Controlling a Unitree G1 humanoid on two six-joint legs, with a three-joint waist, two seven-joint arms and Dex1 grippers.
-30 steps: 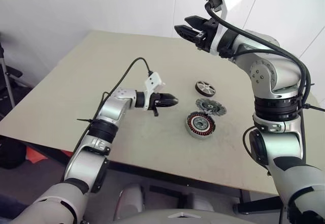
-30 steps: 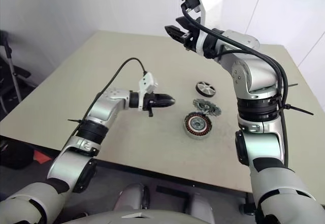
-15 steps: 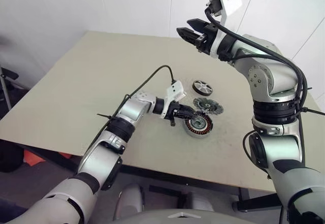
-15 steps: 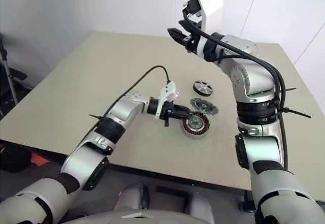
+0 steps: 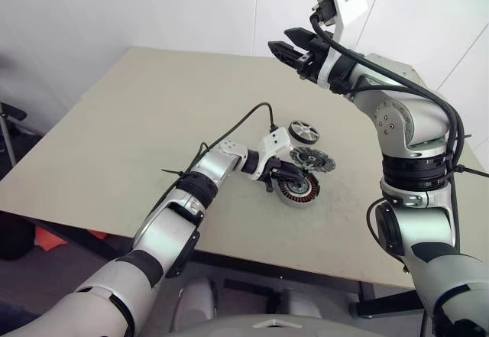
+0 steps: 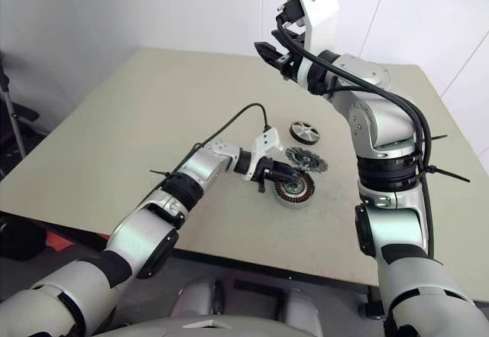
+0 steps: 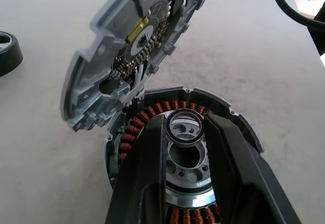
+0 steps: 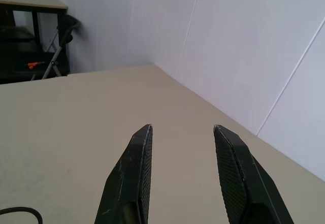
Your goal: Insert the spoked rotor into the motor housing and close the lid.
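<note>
With the left gripper (image 7: 185,132) pinching a small metal ring (image 7: 185,132) over the motor housing (image 5: 300,187) on the counter (image 5: 114,131), a slip risks dropping it into the copper windings (image 7: 152,113), while the spread right gripper (image 8: 180,132) hangs high and the spoked rotor (image 5: 304,132) lies beyond the lid (image 5: 312,159).

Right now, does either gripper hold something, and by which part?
The left gripper holds a small metal ring by its outer edge, above the motor housing. The right gripper is open, empty.
</note>
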